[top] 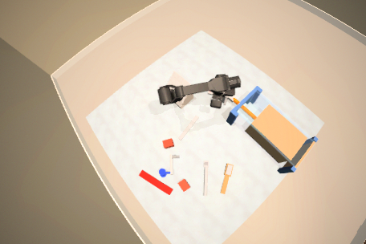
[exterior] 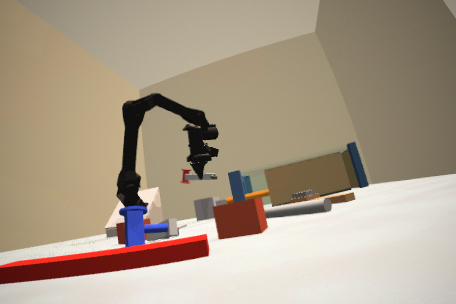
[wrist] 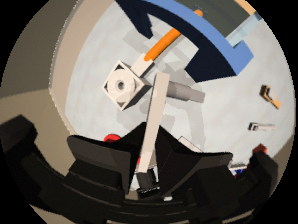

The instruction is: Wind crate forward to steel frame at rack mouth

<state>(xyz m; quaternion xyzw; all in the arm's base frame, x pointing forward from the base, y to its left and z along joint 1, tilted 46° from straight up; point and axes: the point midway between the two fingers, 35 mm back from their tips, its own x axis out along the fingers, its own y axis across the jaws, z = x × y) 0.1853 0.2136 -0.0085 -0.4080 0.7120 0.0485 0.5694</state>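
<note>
Bringing the pale metal winch handle over the grey square winch

Jaws pinch its bar; the winch's round hole lies off to the bar's side.

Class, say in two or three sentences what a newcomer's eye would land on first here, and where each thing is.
The black arm probably catches the eye first, arching over the bench with a pale bar in its gripper. Next might come the long red block, lying in the exterior view's foreground, then the orange-topped crate between blue frames.
</note>
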